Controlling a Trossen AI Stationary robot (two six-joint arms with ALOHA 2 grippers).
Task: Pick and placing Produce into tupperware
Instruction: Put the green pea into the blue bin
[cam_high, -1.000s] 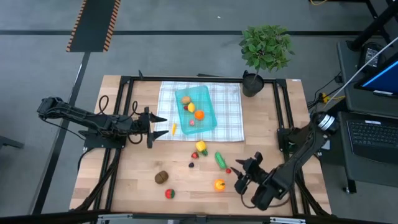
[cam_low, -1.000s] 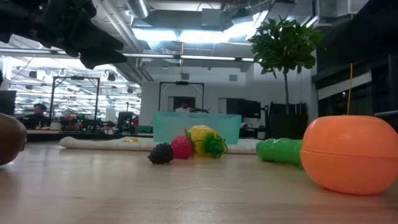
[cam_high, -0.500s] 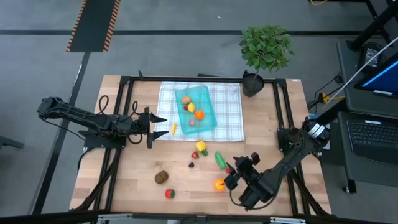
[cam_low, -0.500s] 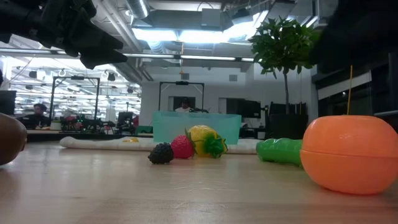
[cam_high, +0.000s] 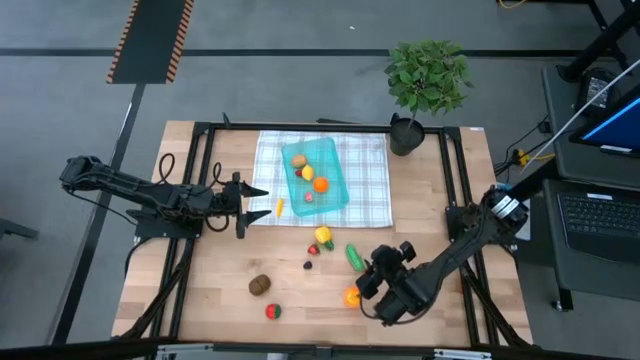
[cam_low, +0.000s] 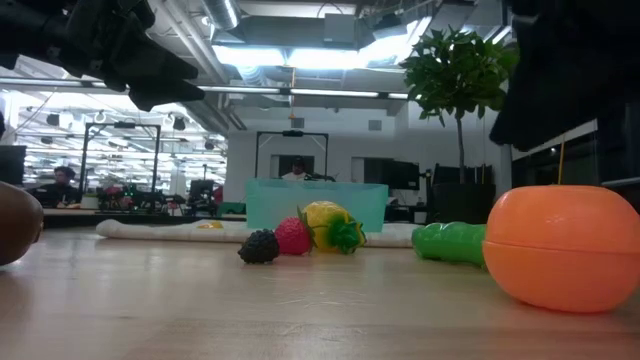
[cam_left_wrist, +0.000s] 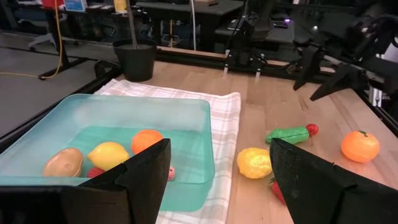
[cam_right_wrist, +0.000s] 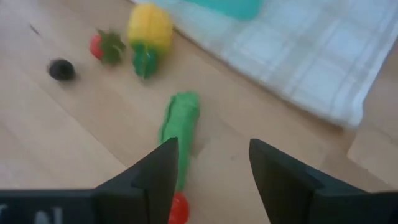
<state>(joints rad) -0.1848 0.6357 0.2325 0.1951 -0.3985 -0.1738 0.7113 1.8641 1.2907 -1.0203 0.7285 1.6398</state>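
The teal tupperware (cam_high: 316, 175) rests on a checked cloth (cam_high: 368, 185) and holds a lemon, an orange, a potato and a red berry. Loose produce lies on the wood. There is a green cucumber (cam_high: 354, 256) (cam_right_wrist: 180, 124), an orange (cam_high: 351, 296) (cam_low: 565, 245), a yellow fruit (cam_high: 323, 236), a kiwi (cam_high: 260, 285) and small berries. My right gripper (cam_high: 366, 280) (cam_right_wrist: 211, 180) hovers open above the near end of the cucumber, beside the orange, holding nothing. My left gripper (cam_high: 258, 201) (cam_left_wrist: 217, 180) waits open at the left edge of the cloth, facing the tupperware (cam_left_wrist: 112, 124).
A potted plant (cam_high: 425, 85) stands at the far right corner of the cloth. A black metal frame (cam_high: 455, 190) runs along the table's left, right and far sides. A small red berry (cam_right_wrist: 177, 208) lies just under my right fingers. Bare wood lies near the front left.
My right gripper has swung toward the table's left, from right of the orange to above the cucumber's near end and the orange. It has tipped further downward on the way. Its fingers stay apart. No produce has moved.
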